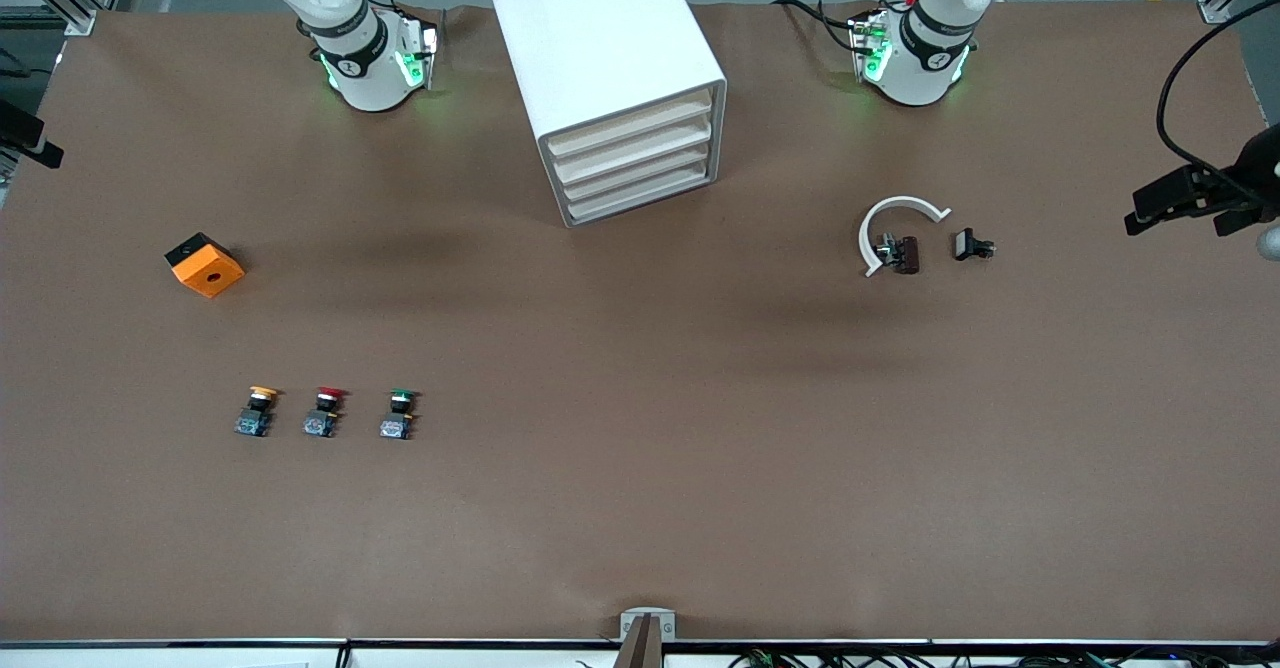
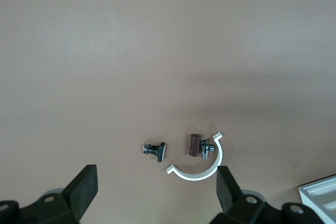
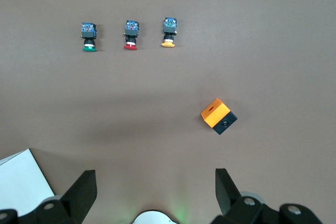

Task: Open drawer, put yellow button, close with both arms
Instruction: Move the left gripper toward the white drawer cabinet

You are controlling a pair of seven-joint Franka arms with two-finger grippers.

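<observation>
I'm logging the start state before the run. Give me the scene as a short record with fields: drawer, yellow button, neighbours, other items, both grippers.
drawer: uppermost drawer of the white cabinet, shut
yellow button: yellow button on the table, toward the right arm's end, nearer the front camera than the orange box
neighbours: red button beside it, then green button, all in one row
other items: white curved clip and small metal parts toward the left arm's end
left gripper: left gripper open, over the clip, holding nothing
right gripper: right gripper open, empty
</observation>
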